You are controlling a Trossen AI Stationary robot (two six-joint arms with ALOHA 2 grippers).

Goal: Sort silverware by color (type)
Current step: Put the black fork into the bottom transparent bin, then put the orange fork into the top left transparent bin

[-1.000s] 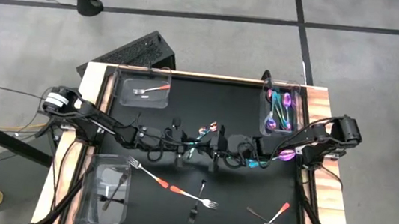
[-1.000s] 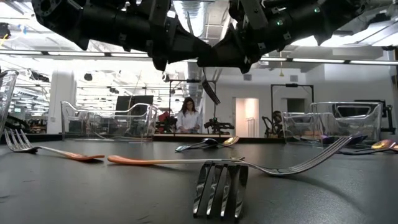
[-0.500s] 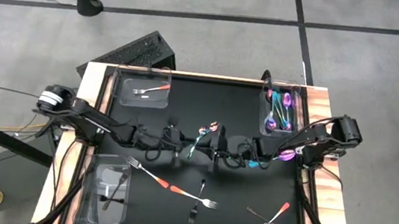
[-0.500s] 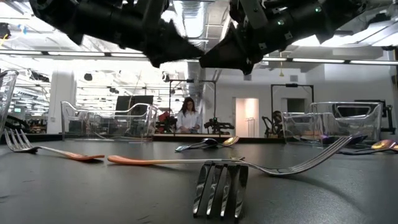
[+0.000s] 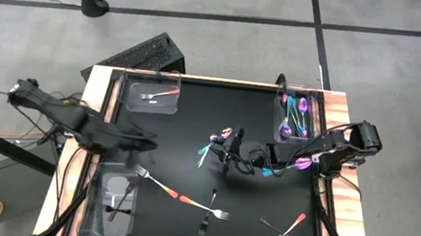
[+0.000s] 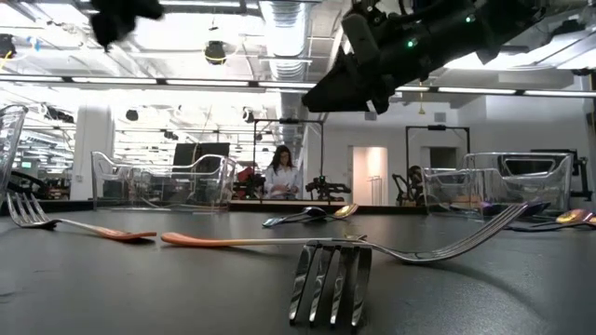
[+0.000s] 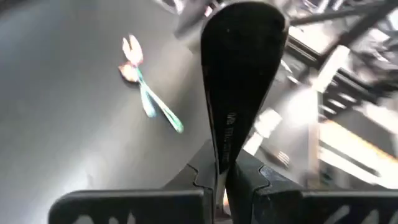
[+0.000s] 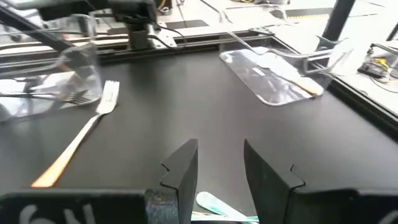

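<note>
Left hand (image 7: pixel 227 174) grips a black fork (image 7: pixel 239 74); right hand (image 8: pixel 214 171) gapes over an iridescent spoon (image 8: pixel 221 205).

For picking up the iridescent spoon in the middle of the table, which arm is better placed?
Right. The right pincer hangs open next to the iridescent spoon, while the left pincer already holds a black fork.

On the black-topped wooden table (image 5: pixel 194 120), a clear plastic bin (image 5: pixel 129 102) at 11 o'clock holds one orange-handled silver fork (image 5: pixel 159 94). A second clear bin (image 5: pixel 312 114) at 2 o'clock holds iridescent purple-teal cutlery (image 5: pixel 296 116). A third clear bin (image 5: pixel 98 212) at 8 o'clock holds a black fork (image 5: pixel 123 201). Near the centre lies an iridescent teal spoon (image 5: pixel 205 152), just beside the right gripper (image 8: pixel 217 155). Two orange-handled forks (image 5: pixel 164 186) lie at 7 o'clock, and another orange-handled fork (image 5: pixel 292 227) at 5 o'clock. The left gripper (image 5: pixel 147 137), at 9 o'clock, carries a black utensil (image 7: pixel 242 62).
</note>
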